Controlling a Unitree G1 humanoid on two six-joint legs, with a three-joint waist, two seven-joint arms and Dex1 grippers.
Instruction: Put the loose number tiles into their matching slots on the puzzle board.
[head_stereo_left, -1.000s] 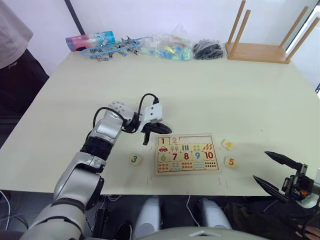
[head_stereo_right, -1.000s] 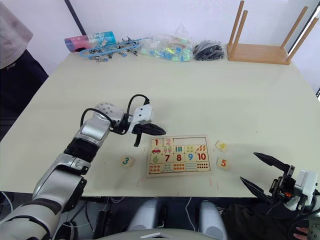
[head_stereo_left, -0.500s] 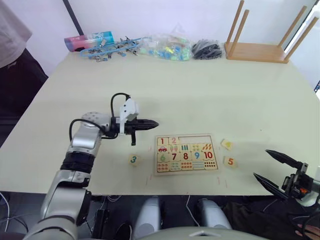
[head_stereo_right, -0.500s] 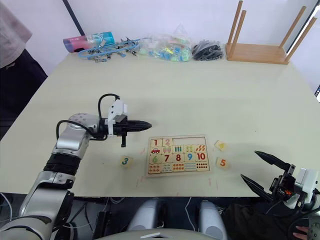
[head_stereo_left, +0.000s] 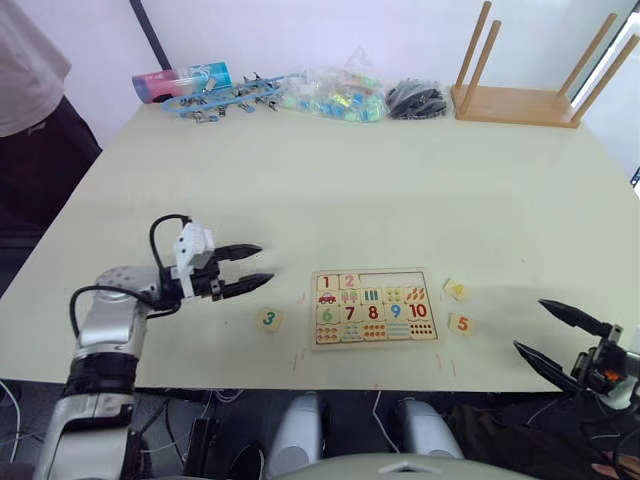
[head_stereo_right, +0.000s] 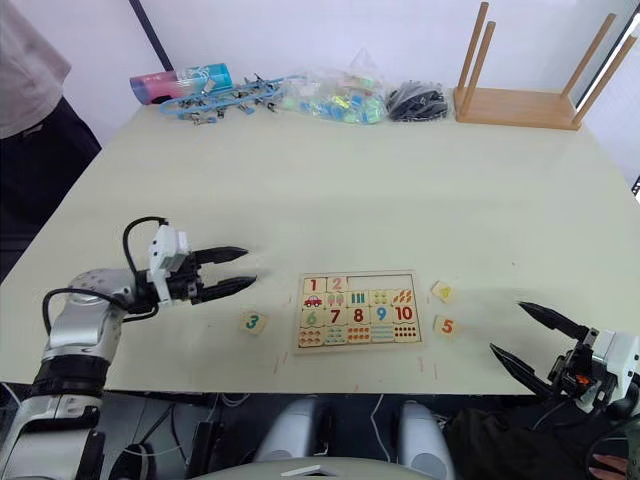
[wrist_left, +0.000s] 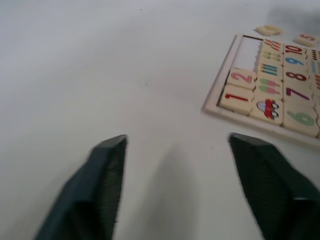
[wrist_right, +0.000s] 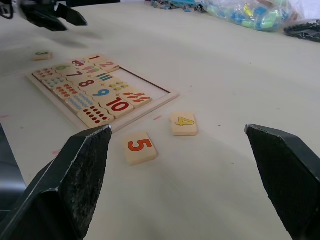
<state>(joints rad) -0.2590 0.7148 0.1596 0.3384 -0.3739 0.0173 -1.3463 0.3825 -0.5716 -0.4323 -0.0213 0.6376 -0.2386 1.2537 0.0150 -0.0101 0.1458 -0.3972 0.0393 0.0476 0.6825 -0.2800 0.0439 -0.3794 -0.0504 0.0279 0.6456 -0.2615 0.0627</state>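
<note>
A pale wooden board (head_stereo_left: 374, 307) is seen lying flat near the front edge of a cream table (head_stereo_left: 400, 190). Its lower rows are filled with picture tiles and the numbers 6 to 10. In the top row, tile 1 (head_stereo_left: 326, 283) and tile 2 (head_stereo_left: 349, 282) are already seated in the two slots nearest the robot's left. The rest of that row, an empty strip of slots (head_stereo_left: 392, 281), is bare, so three places remain to be filled.

Three loose tiles are found on the table. Tile 3 (head_stereo_left: 268, 319) lies just off the board's left side, near its front corner. Tile 4 (head_stereo_left: 456, 290) and tile 5 (head_stereo_left: 461, 323) lie just off the right side, 4 behind 5.

The left gripper (head_stereo_left: 251, 266) is held above the table to the left of the board, near tile 3 but apart from it; its jaws are spread and nothing is held. The right gripper (head_stereo_left: 557, 334) is held over the table's front right part, jaws wide apart and empty, with tiles 4 and 5 ahead of it.

The task is judged to be two fifths done.

Along the far edge are seen a pile of plastic bags and clips (head_stereo_left: 290, 92) and an upturned stool (head_stereo_left: 530, 70).
</note>
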